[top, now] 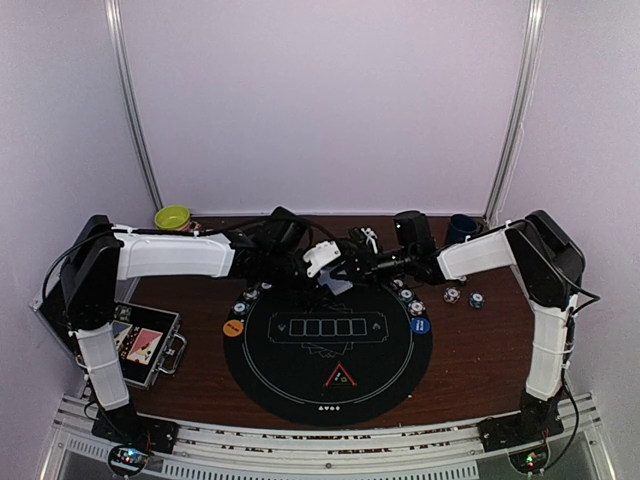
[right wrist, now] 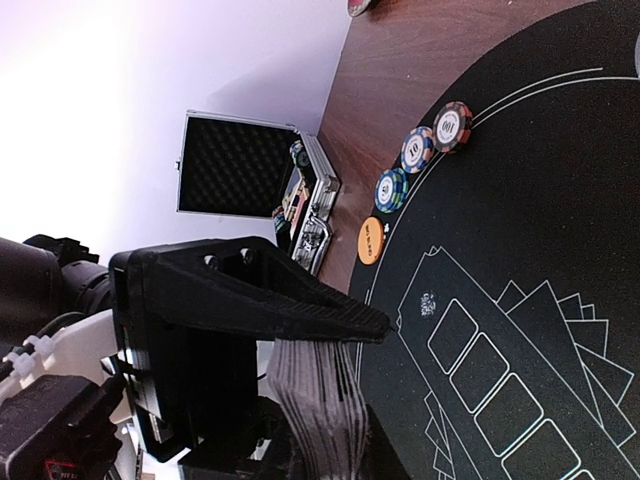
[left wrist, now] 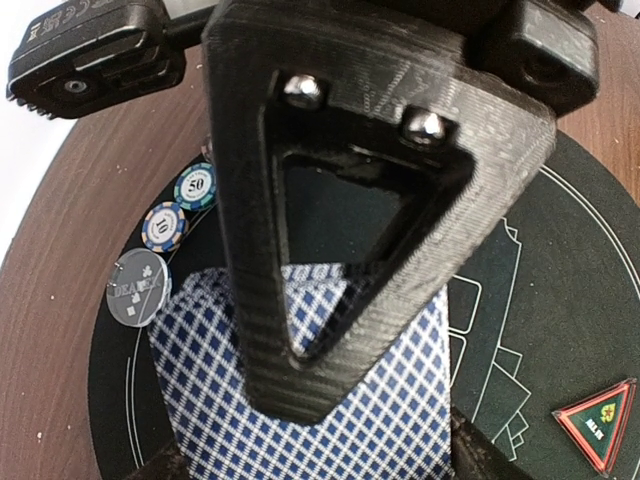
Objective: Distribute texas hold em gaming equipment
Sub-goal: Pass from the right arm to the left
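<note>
My right gripper (top: 362,262) (right wrist: 370,390) is shut on a deck of playing cards (right wrist: 335,400), seen edge-on and held above the back of the round black mat (top: 330,395). The left gripper (top: 322,262) (left wrist: 320,462) meets it there. Its dark fingers (left wrist: 478,452) sit against both side edges of the blue-diamond top card (left wrist: 400,400). The right gripper's triangular finger (left wrist: 330,250) lies across that card. Striped chips (top: 250,296) and an orange button (top: 233,327) line the mat's left rim. More chips (top: 410,299) and a blue button (top: 419,325) line its right. The red triangle marker (top: 340,377) lies near the front.
An open metal case (top: 140,345) sits at the left table edge. A yellow-green bowl (top: 172,217) stands back left and a dark mug (top: 462,228) back right. Two loose chips (top: 464,297) lie on the wood right of the mat. A grey dealer disc (left wrist: 138,288) lies beside the card.
</note>
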Controlling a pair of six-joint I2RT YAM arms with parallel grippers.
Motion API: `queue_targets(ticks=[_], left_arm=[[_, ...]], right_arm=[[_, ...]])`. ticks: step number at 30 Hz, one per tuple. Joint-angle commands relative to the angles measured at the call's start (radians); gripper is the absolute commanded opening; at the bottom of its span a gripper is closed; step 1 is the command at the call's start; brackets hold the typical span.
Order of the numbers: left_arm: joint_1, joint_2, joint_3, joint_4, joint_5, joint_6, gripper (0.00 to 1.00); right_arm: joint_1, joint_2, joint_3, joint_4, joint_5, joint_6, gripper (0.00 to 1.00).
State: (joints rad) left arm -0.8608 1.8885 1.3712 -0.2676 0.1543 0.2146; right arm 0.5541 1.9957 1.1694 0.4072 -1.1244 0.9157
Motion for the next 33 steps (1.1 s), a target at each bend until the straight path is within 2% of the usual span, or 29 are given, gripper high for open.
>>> queue_targets(ticks=[1, 6, 10, 12, 20, 21, 28, 33], left_arm=[[-0.003, 0.021, 0.023, 0.016, 0.010, 0.008, 0.57], [-0.003, 0.020, 0.017, 0.017, 0.007, 0.008, 0.58], [-0.003, 0.016, 0.014, 0.017, 0.015, 0.009, 0.58], [-0.003, 0.014, 0.014, 0.018, 0.020, 0.009, 0.58], [-0.003, 0.015, 0.012, 0.017, 0.007, 0.010, 0.60], [-0.003, 0.015, 0.012, 0.017, 0.007, 0.010, 0.64], [-0.004, 0.030, 0.013, 0.022, -0.017, -0.035, 0.97], [-0.004, 0.032, 0.011, 0.042, -0.016, -0.065, 0.98]], right_arm=[[0.012, 0.007, 0.011, 0.018, -0.020, -0.001, 0.08], [0.012, 0.005, 0.014, 0.018, -0.026, -0.002, 0.24], [0.011, 0.004, 0.018, 0.016, -0.030, -0.003, 0.29], [0.012, 0.003, 0.018, 0.016, -0.032, -0.003, 0.27], [0.012, 0.006, 0.021, 0.017, -0.039, 0.000, 0.03], [0.012, 0.006, 0.021, 0.016, -0.041, 0.000, 0.00], [0.012, -0.017, -0.008, 0.079, -0.024, 0.048, 0.00], [0.012, -0.034, -0.023, 0.082, 0.009, 0.040, 0.00]])
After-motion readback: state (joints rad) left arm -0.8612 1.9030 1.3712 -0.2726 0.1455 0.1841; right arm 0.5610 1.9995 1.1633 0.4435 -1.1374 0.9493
